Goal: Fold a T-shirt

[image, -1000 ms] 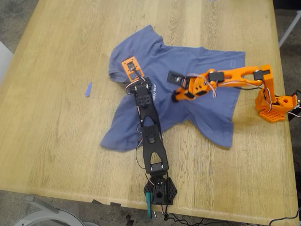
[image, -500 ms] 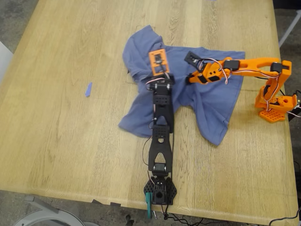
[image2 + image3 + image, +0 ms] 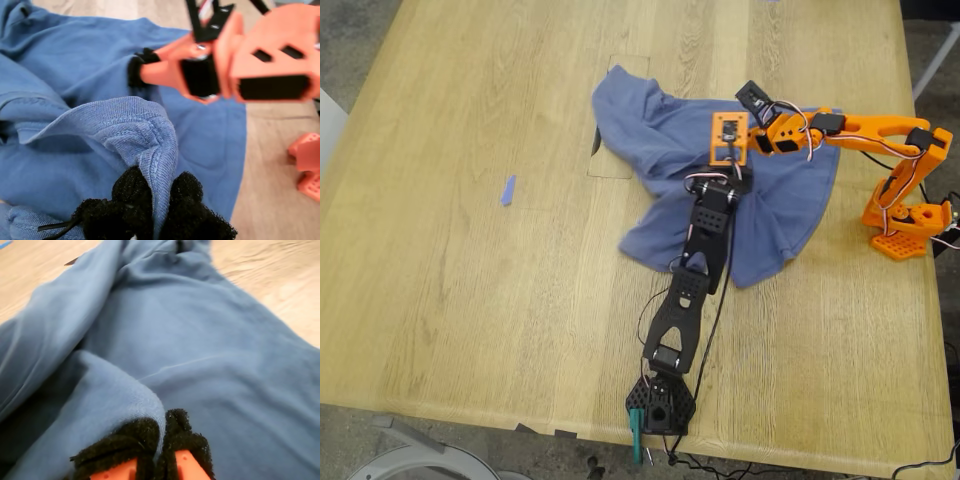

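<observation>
The T-shirt (image 3: 775,215) lies bunched toward the exterior view's right half of the worktop (image 3: 470,300), one part trailing off toward that view's upper left and the rest heaped in loose folds under both arms. My first end effector (image 3: 157,200) is clamped on a ribbed, stitched edge of the cloth, which stands up as a ridge between its black padded fingers (image 3: 192,197). My second end effector (image 3: 162,432) is pinched shut on another fold of the same cloth, the fabric wrapped over one pad. In the exterior view the two sit just beside each other above the heap, the black arm (image 3: 695,265) reaching up from that view's bottom edge and the orange arm (image 3: 865,130) coming in from its right. I judge this to be a carry in a fold: both pinches drawing one side of the shirt over the rest. To do it well, I should move the two grips at the same height and pace so the edge between them stays taut, lay it down flat before letting go, and avoid dragging the lower layer along. By count: one shirt, two arms, one small blue scrap (image 3: 507,190) lying well apart toward the exterior view's left, and one worktop.
</observation>
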{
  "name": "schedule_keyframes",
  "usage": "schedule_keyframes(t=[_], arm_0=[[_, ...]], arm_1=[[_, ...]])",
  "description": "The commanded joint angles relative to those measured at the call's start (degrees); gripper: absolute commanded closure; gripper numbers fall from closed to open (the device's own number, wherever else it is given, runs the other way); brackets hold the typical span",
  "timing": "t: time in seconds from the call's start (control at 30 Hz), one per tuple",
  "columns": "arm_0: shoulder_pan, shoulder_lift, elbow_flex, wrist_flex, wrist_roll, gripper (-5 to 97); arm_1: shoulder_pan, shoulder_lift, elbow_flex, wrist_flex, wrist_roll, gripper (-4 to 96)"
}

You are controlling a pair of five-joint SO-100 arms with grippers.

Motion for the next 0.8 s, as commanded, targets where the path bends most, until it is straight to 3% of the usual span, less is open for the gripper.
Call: schedule_keyframes(t=[0.0,0.4,0.77], arm_0=[[3.52,2.90,-2.20,-3.08,0.35,92],[13.97,-9.67,-2.20,-12.48,-0.09,92],[18.90,-17.05,-2.29,-20.21,-0.09,92]], arm_1=[[2.29,2.99,0.26,-3.43,0.09,91.3],[8.88,-1.49,1.58,-14.50,0.35,91.3],[14.41,1.41,15.82,-22.24,0.18,91.3]])
